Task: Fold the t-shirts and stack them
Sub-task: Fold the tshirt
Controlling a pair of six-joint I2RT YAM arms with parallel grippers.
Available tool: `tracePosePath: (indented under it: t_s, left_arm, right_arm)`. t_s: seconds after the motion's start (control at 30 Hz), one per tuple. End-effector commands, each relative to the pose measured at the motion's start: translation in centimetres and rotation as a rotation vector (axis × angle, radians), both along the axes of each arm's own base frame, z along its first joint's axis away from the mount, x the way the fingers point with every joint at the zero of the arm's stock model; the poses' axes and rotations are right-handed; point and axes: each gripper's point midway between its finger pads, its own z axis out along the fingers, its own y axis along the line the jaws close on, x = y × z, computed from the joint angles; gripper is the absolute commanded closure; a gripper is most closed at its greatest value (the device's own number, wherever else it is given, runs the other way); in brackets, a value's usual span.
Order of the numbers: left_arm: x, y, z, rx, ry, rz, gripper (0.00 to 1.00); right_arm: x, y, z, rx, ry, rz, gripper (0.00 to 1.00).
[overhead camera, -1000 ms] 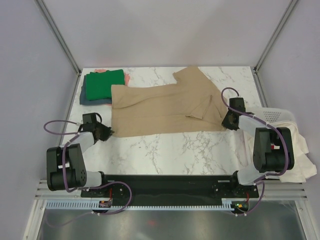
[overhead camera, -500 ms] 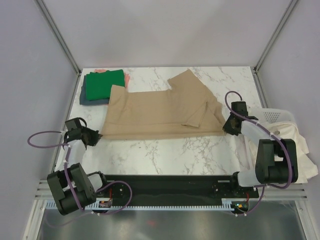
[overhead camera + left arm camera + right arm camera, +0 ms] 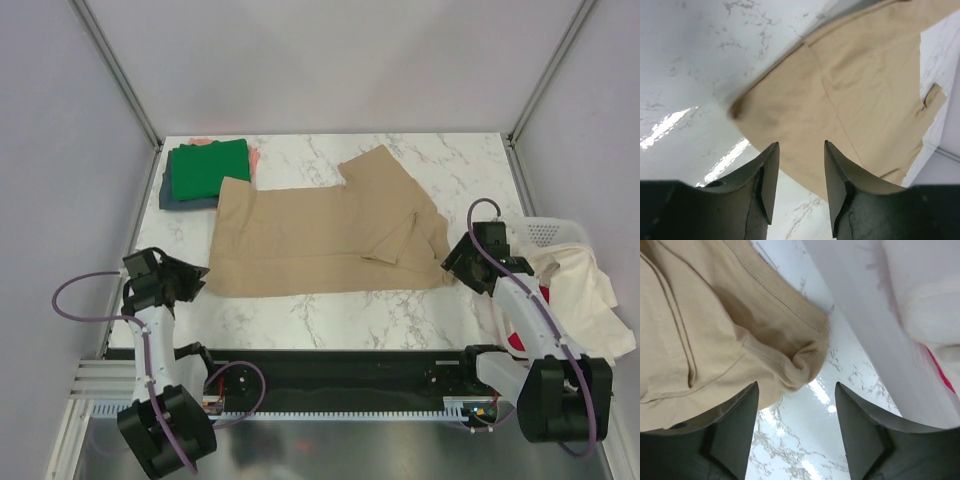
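The large tan t-shirt [image 3: 320,235] lies spread flat across the middle of the table, one sleeve folded over its right part. At the back left sits a folded stack: a green t-shirt [image 3: 208,168] on a dark blue-grey one [image 3: 178,198], with a salmon-pink edge [image 3: 255,156] showing. My left gripper [image 3: 196,282] stands open just off the tan shirt's near left corner [image 3: 747,107], holding nothing [image 3: 801,150]. My right gripper [image 3: 455,263] is open beside the bunched near right corner [image 3: 807,360], with nothing between its fingers [image 3: 796,390].
A white mesh basket [image 3: 548,231] stands off the table's right edge. Cream cloth [image 3: 580,290] hangs over it and a bit of red [image 3: 516,345] shows beneath. Grey walls and metal posts close in the table on three sides.
Both grippers have opened and let go of the tan shirt's near corners. Both have drawn back toward the near edge, and the shirt now lies flat.
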Motion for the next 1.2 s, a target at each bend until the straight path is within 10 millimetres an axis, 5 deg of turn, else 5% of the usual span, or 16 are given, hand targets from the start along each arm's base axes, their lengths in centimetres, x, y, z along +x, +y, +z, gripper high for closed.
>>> tracePosePath:
  t_s: [0.0, 0.27, 0.37, 0.43, 0.47, 0.53, 0.57, 0.63, 0.67, 0.73, 0.77, 0.8, 0.83, 0.87, 0.9, 1.17]
  left_arm:
    - [-0.3, -1.4, 3.2, -0.024, -0.074, -0.057, 0.5]
    - [-0.6, -1.1, 10.7, 0.164, -0.205, -0.159, 0.33]
    - [-0.2, -2.2, 11.4, 0.181, -0.243, -0.236, 0.35]
    - [0.2, -2.6, 12.0, 0.236, -0.273, -0.293, 0.36]
    - [0.3, -2.5, 12.1, 0.266, -0.277, -0.303, 0.37]
    - [0.6, -1.9, 11.9, 0.369, -0.259, -0.321, 0.37]
    - [0.9, -1.0, 11.9, 0.428, -0.242, -0.296, 0.37]
    - [1.3, -1.5, 11.8, 0.446, -0.233, -0.328, 0.37]
    - [1.5, -1.7, 11.5, 0.434, -0.236, -0.338, 0.37]
    - [2.1, -2.9, 10.2, 0.358, -0.226, -0.387, 0.39]
    - [2.2, -3.4, 9.7, 0.335, -0.216, -0.412, 0.42]
    - [2.3, -3.4, 9.0, 0.319, -0.182, -0.427, 0.43]
    - [2.4, -3.6, 9.0, 0.313, -0.181, -0.439, 0.44]
    - [2.4, -3.7, 8.7, 0.306, -0.169, -0.445, 0.46]
    - [2.3, -4.0, 8.5, 0.299, -0.163, -0.45, 0.46]
    - [1.9, -4.9, 8.7, 0.316, -0.179, -0.476, 0.49]
  right_arm:
    - [-1.9, -0.4, 2.3, 0.0, -0.007, -0.043, 0.28]
    - [1.5, 3.9, 10.8, 0.075, -0.201, 0.098, 0.26]
    - [5.0, 6.4, 14.2, 0.062, -0.281, 0.202, 0.25]
    - [8.8, 7.3, 15.4, -0.007, -0.294, 0.26, 0.24]
    - [10.8, 7.7, 13.5, -0.024, -0.234, 0.284, 0.23]
    - [15.1, 8.3, 15.8, -0.071, -0.296, 0.327, 0.22]
    - [17.3, 8.9, 13.1, -0.082, -0.236, 0.356, 0.23]
    - [21.8, 9.9, 15.4, -0.107, -0.32, 0.401, 0.23]
    - [24.1, 10.4, 12.3, -0.117, -0.265, 0.417, 0.22]
    - [28.7, 11.2, 14.7, -0.148, -0.357, 0.444, 0.23]
    - [30.9, 11.6, 10.6, -0.156, -0.302, 0.463, 0.22]
    - [33.6, 12.2, 13.3, -0.168, -0.387, 0.463, 0.21]
    - [35.2, 12.3, 12.8, -0.181, -0.396, 0.47, 0.19]
    - [36.9, 12.6, 8.3, -0.181, -0.344, 0.478, 0.18]
    - [39.2, 13.3, 11.1, -0.181, -0.443, 0.477, 0.14]
    - [46.7, 13.5, 3.7, -0.225, -0.6, 0.401, 0.02]
